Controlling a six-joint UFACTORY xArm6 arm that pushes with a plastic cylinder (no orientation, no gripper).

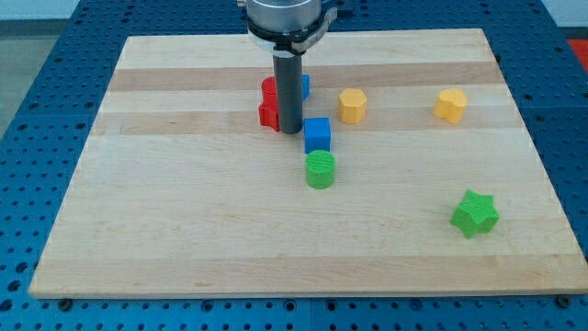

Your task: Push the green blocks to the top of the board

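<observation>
A green round block [320, 170] stands just below the board's middle. A green star block [475, 213] lies at the lower right. My tip [290, 131] rests on the board above and to the left of the green round block, next to a blue cube [317, 134] that sits between them on the right. Red blocks [269, 102] sit right against the rod's left side. Another blue block [304, 86] is mostly hidden behind the rod.
Two yellow blocks lie in the upper half: one [352, 106] right of the rod, one [450, 105] further right. The wooden board [165, 230] rests on a blue perforated table.
</observation>
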